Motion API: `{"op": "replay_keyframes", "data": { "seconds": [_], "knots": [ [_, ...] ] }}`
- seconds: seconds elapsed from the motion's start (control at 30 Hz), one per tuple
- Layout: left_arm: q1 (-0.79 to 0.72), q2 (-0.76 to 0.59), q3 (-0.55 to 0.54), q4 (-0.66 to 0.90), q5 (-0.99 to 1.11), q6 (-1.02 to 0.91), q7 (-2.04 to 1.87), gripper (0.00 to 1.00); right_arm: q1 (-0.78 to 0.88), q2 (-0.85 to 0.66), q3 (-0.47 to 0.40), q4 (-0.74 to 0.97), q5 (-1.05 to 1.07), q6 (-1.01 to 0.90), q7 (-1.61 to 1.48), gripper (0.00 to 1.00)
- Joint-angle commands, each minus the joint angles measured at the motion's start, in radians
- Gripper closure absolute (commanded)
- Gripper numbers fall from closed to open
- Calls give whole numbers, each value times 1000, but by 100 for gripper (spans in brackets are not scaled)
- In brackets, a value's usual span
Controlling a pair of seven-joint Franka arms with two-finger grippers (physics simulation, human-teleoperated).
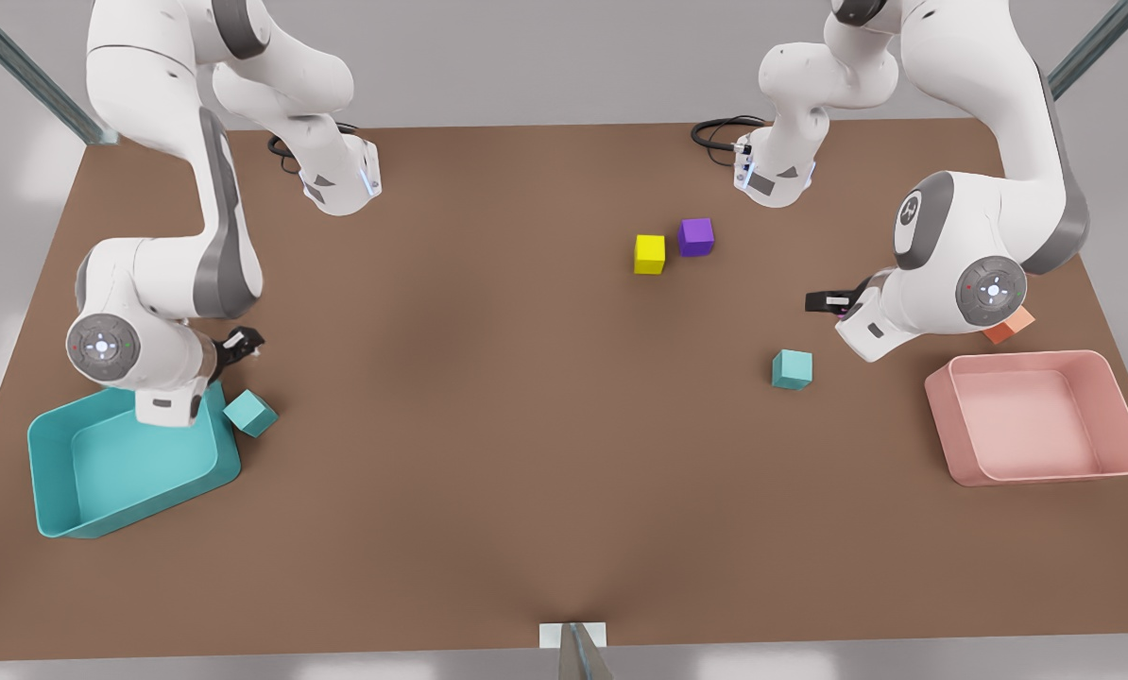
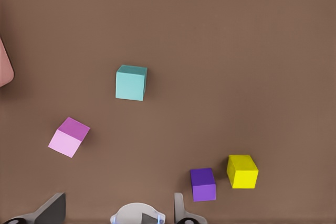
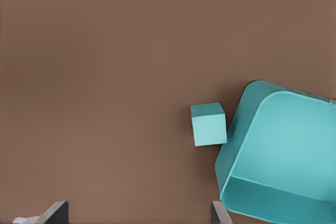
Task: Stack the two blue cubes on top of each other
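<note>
Since both blue cubes sit flat on the worktop and well apart, we judge the stack isn't started. Cube A point(image 1: 792, 368) lies toward the worktop's edge on the front view's right, w/ the pink bin point(image 1: 951, 434) nearer that edge. Cube B point(image 1: 249, 413) is by the opposite edge, just beside a corner of the teal bin point(image 1: 129, 510); we can't tell if they touch.

The left gripper point(image 1: 824, 302) hovers near cube A, fingers spread, holding nothing. The right gripper point(image 1: 243, 345) hangs over cube B, also spread and empty.

Handling, as we judge it: small, stiff, matte, prob. light, so not slippery or fragile. We'd pinch across two opposite side faces, approx. mid-height. On cube B we'd pick the pair that keeps a finger off the bin wall point(image 3: 236, 145).

Neither cube has a long axis, so only yaw counts. Cube A point(image 2: 130, 83) sits roughly square to the worktop edges. Cube B point(image 3: 209, 124) is turned well off them, so the wrist needs matching before closing.

The yellow point(image 1: 650, 254) and purple point(image 1: 695, 236) cubes are nearer the far edge, out of the way.
</note>
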Motion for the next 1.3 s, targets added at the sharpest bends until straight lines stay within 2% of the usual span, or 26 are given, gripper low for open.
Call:
{"op": "replay_keyframes", "data": {
  "seconds": [0.0, 0.1, 0.23, 0.3, 0.4, 0.47, 0.57, 0.67, 0.7, 0.87, 0.9, 0.93, 1.0, 1.03, 1.2, 1.27],
  "knots": [
    [0, -1, 0, 0, 0, -2, 2, 0, 17, 15, -2, 63, -2, -61, -73, 0],
    [0, 2, 0, 0, 0, -2, 2, 0, 23, 73, 1, 149, -33, -110, -59, 0],
    [0, 5, 0, 0, 0, -2, 2, 0, -41, 56, -6, 21, -44, 128, -157, 0],
    [0, 10, 0, 0, 0, -2, 2, 0, -84, 102, -6, 58, -47, 156, -252, 0],
    [0, 10, 0, 0, 0, -4, 2, 0, -112, 96, -8, 32, -41, 180, -258, 0],
    [0, 10, 0, 0, 0, -2, 2, 0, -162, 118, -10, 26, -45, 261, -344, 0],
    [0, 9, 0, 0, 0, -9, 2, 0, -181, 136, -19, 33, -33, 294, -307, 0],
    [2, 10, 0, 0, 0, -9, 2, 0, -173, 147, -22, 75, -10, 277, -200, 0],
    [2, 10, 0, -1, 0, -9, 2, 0, -173, 181, -22, 147, -4, 192, -192, 0],
    [2, 13, 0, -1, 0, -7, 2, 0, -141, 155, -14, 129, -45, 180, -189, 0],
    [2, 13, 0, -1, 0, -9, 2, 0, -86, 118, -2, 116, -78, 116, -110, 0],
    [2, 16, 0, -1, 0, -7, 2, 0, -84, 159, -6, 170, -99, 100, -155, 0],
    [2, 18, 0, -1, 2, -7, 2, 0, -142, 213, -10, 173, -139, 272, -601, 0],
    [2, 18, 0, -3, 0, -7, 2, 0, -142, 214, -8, 170, -139, 300, -727, 0],
    [2, 18, 0, -1, 0, -9, 2, 0, -141, 234, -3, 119, -125, 307, -1031, 0],
    [2, 16, 0, -1, 2, -13, 2, 0, -150, 231, -6, 84, -38, 306, -1139, 0]
  ]
}}
